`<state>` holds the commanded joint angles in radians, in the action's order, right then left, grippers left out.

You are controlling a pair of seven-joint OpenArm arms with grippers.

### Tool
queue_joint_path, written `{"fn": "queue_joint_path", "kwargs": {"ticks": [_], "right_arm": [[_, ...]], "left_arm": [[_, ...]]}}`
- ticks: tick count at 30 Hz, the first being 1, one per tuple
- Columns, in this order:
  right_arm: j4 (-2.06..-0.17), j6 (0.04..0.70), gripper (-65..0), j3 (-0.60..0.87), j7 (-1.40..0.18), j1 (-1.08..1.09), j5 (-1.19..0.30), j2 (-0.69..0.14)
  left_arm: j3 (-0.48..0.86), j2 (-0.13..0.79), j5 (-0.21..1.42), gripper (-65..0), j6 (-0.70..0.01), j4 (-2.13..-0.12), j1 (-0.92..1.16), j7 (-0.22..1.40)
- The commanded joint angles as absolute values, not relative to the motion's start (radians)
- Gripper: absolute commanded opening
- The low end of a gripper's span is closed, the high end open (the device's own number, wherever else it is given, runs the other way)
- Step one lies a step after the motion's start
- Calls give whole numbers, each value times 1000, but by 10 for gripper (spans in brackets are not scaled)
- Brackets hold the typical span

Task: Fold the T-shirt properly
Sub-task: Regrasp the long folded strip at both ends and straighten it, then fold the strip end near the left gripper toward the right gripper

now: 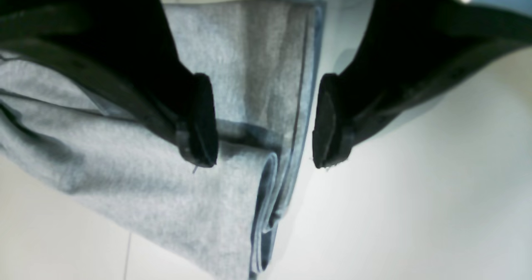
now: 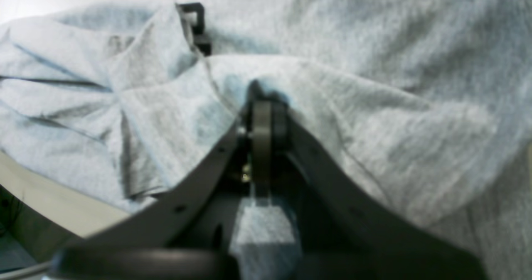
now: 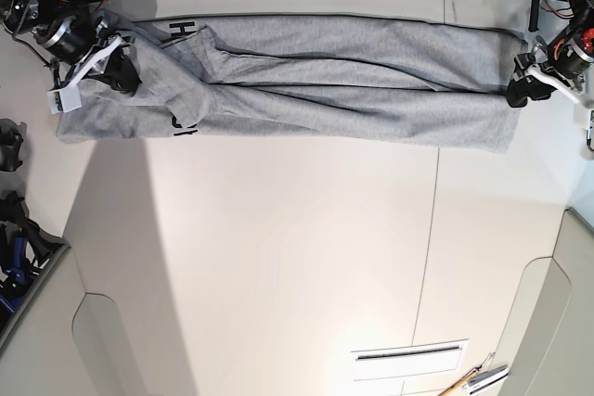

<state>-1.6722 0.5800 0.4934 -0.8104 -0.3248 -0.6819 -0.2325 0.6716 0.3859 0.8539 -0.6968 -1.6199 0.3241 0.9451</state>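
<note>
The heather-grey T-shirt [image 3: 316, 90] lies stretched in a long folded band across the far side of the table. Bits of black lettering [image 3: 181, 30] show near its left end. My right gripper [image 3: 119, 73] is at that left end, and in the right wrist view it [image 2: 266, 118] is shut on a bunched ridge of the T-shirt [image 2: 374, 138]. My left gripper [image 3: 516, 92] is at the shirt's right end. In the left wrist view it [image 1: 264, 122] is open, with the layered edge of the T-shirt [image 1: 257, 64] lying between the fingertips [image 1: 201, 122].
The white table [image 3: 297, 257] has a seam line running down its right half and a slot [image 3: 408, 353] near the front. Small tools [image 3: 478, 379] lie at the front right edge. Black objects [image 3: 9, 146] sit off the table's left side. Cables run along the back.
</note>
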Motion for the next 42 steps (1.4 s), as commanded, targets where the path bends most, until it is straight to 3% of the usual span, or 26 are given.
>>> {"fn": "queue_joint_path", "kwargs": {"ticks": [3,6,12,23,25,29,38,42], "right_arm": [[-1672,580,-650,493,-812,-325,-719,-233],[-1672,580,-650,493,-812,-325,-735,-233],[-1672,580,-650,493,-846,-325,-734,-233],[-1672,581,-650,493,-849,-324,-793,-233],[-1672,581,-650,493,-849,-324,-793,-233],[-1672,581,-650,493,-849,-324,-794,-233],[-1700,591,-650,498,-873,-324,-876,-233],[-1768,591,-650,517,-882,-325,-875,-233]], "left_arm": [[672,385,851,-253,-697,-1615,324,945],[635,397,873,-194,-698,-1569,324,944],[589,405,833,-194,-698,-1497,313,850],[589,404,970,-200,-698,-1497,319,1033],[589,404,968,-274,-698,-1497,319,1033],[589,405,969,-633,-698,-1497,318,1028],[590,405,956,-650,-698,-1552,313,984],[590,437,830,-650,-698,-1628,313,908]]}}
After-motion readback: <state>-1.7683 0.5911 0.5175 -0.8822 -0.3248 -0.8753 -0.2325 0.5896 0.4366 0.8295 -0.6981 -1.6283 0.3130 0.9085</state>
